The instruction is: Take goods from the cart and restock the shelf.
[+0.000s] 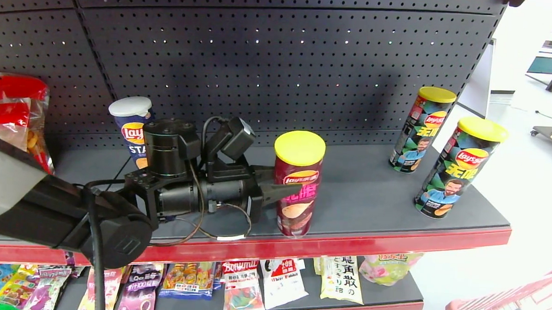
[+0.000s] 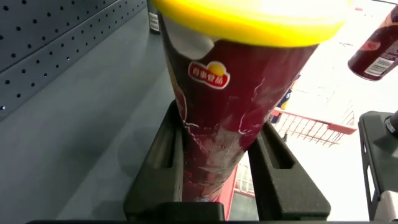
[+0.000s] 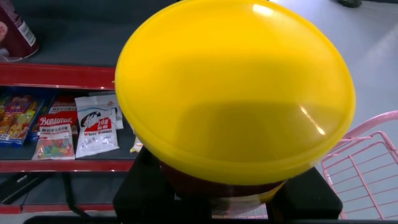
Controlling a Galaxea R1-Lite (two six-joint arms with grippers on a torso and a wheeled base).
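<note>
Placement step: left gripper point(image 1: 295, 192) was clamped on maroon can point(image 1: 297, 212), jaws pressed on both sides of its mid-body. The left wrist view showed the same, with the can wedged between the 2 jaws. The can stood upright on the shelf point(image 1: 362, 200), long axis vertical, yellow lid up, base apparently seated near the red front edge.

The left arm came in level from the robot's left, so the jaws lay on the can's left side and the way out likely ran back that way. A blue can point(image 1: 130, 125) with a white lid stood just behind the arm, so it could get knocked on a retreat. 2 green cans point(image 1: 421, 128) stood well apart at the shelf's right end.

The right gripper point(image 3: 224, 194) held a second can point(image 3: 236, 93), lid toward the wrist camera, jaws closed on its body below the lid. It sat out in front of the shelf, with the pink cart point(image 3: 367, 158) near.

Judgement: left placement was nearly done. Next the jaws had to part without tipping the can. The gap between the maroon and green cans looked fit for the second can.
</note>
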